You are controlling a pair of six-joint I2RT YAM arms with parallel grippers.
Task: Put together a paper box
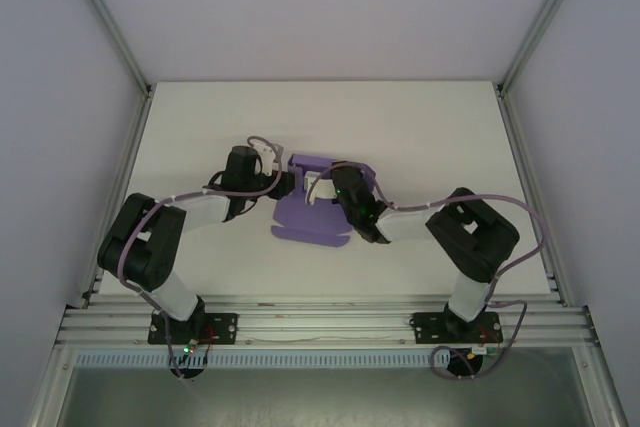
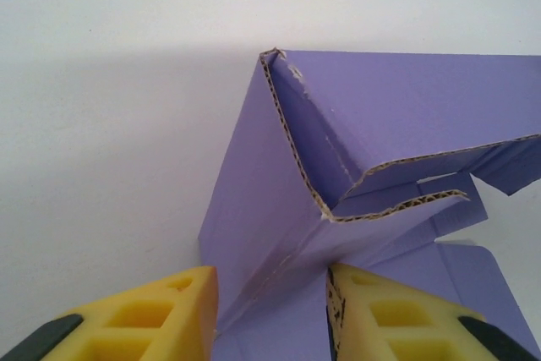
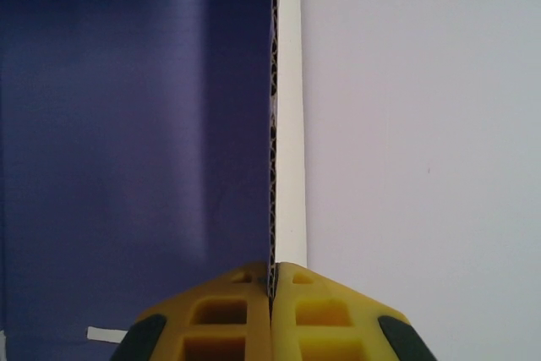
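Though arms (image 1: 200, 209) part-hide it, paper box (image 1: 305, 224) edge pinched in right tool (image 3: 272, 275), left tool (image 2: 270, 275) spread astride

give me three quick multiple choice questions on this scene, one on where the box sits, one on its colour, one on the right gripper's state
1. Where is the box?
A. far left corner
B. middle of the table
C. on the near rail

2. What colour is the box?
A. green
B. purple
C. red

3. The right gripper is:
A. wide open
B. holding a cup
C. shut on a box panel's edge

Answers:
1. B, the overhead view shows it mid-table.
2. B, the left wrist view shows purple card.
3. C, it pinches the card edge.
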